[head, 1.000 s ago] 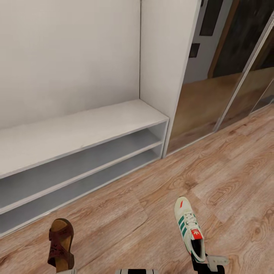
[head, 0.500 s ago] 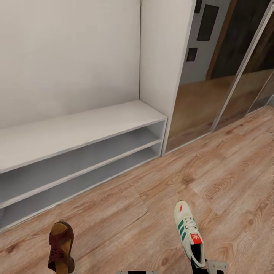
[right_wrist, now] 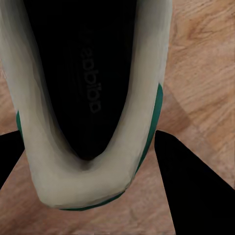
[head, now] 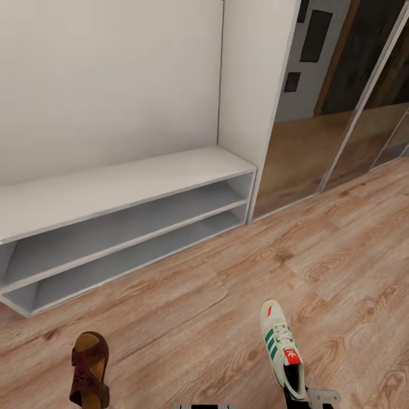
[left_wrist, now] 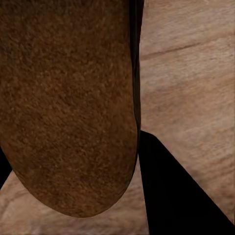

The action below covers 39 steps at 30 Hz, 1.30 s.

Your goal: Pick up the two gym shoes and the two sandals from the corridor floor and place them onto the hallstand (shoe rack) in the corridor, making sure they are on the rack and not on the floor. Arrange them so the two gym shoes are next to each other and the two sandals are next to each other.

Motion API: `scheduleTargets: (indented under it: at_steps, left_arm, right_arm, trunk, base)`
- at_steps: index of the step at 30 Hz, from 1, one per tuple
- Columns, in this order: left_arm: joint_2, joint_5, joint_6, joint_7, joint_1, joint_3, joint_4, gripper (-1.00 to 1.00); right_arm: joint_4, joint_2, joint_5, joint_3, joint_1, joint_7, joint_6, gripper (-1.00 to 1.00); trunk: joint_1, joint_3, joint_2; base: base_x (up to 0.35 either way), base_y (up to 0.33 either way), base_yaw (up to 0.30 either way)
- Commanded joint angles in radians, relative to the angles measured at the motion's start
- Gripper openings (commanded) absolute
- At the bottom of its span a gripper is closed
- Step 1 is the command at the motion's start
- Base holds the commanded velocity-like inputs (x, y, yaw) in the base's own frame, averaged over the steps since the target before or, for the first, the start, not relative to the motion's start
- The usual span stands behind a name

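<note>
One cream-white gym shoe (head: 281, 346) with green stripes hangs low at the right of the head view, toe pointing away from me. My right gripper (right_wrist: 90, 134) is shut on its heel, with a dark finger on either side of the heel (right_wrist: 93, 186). One dark brown sandal (head: 89, 369) hangs at the lower left. Its tan footbed (left_wrist: 68, 107) lies between the fingers of my left gripper (left_wrist: 73, 156), which is shut on it. The pale grey hallstand (head: 113, 190) stands ahead across the wood-plank corridor floor (head: 199, 307). Its bench top and two open shelves are bare.
A tall grey side panel (head: 255, 85) closes the hallstand's right end. Mirrored sliding doors (head: 341, 102) run along the wall to the right of it. The bench's left end (head: 17, 301) shows at the left edge.
The whole picture has shifted: the hallstand now sits further right and further off, and its left end has come into sight. The shoe and the sandal keep their places in the grippers.
</note>
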Motion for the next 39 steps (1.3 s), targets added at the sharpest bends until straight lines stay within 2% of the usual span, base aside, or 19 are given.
scheduleTargets:
  at_steps: [1,8,13,20,26,32,39]
  left_arm:
    - [-0.002,-0.013,-0.004,-0.007,-0.001,0.017,0.0,-1.0]
    - [-0.004,-0.013,-0.011,-0.007,-0.002,0.107,-0.001,-1.0]
    - [-0.006,-0.015,-0.016,-0.008,-0.003,0.131,-0.001,-1.0]
    - [-0.004,-0.017,-0.016,-0.007,-0.003,0.137,-0.003,-1.0]
    - [-0.004,-0.026,-0.016,-0.004,-0.003,0.136,-0.006,-1.0]
    - [-0.004,-0.034,-0.016,0.102,-0.003,0.119,-0.01,-1.0]
    - [-0.008,-0.063,-0.017,0.12,-0.003,0.115,-0.003,-1.0]
  right_arm:
    - [0.0,0.001,0.003,-0.008,-0.001,0.008,-0.004,-1.0]
    - [0.0,0.002,0.004,-0.008,-0.001,0.007,-0.005,-1.0]
    - [0.001,0.003,0.004,-0.008,-0.001,0.007,-0.005,-1.0]
    - [0.001,0.004,0.004,-0.007,-0.001,0.006,-0.005,-1.0]
    - [0.002,0.004,0.004,-0.007,-0.001,0.006,-0.005,-1.0]
    - [0.013,0.005,0.004,-0.007,-0.001,0.006,-0.005,-1.0]
    - [0.014,0.005,0.004,-0.007,-0.001,0.006,-0.005,-1.0]
  trunk:
    - [-0.001,-0.001,0.0]
    - [-0.001,-0.001,0.0]
    - [-0.001,-0.001,0.0]
    - [-0.001,-0.001,0.0]
    - [-0.001,-0.001,0.0]
    - [-0.001,-0.001,0.0]
    - [-0.001,-0.001,0.0]
  base:
    - [-0.335,0.12,0.231]
    - [-0.329,0.136,0.261]
    - [-0.293,0.198,0.275]
    - [-0.241,0.195,0.277]
    - [-0.055,0.048,0.277]
    - [-0.003,0.002,0.278]
    - [0.0,0.0,0.278]
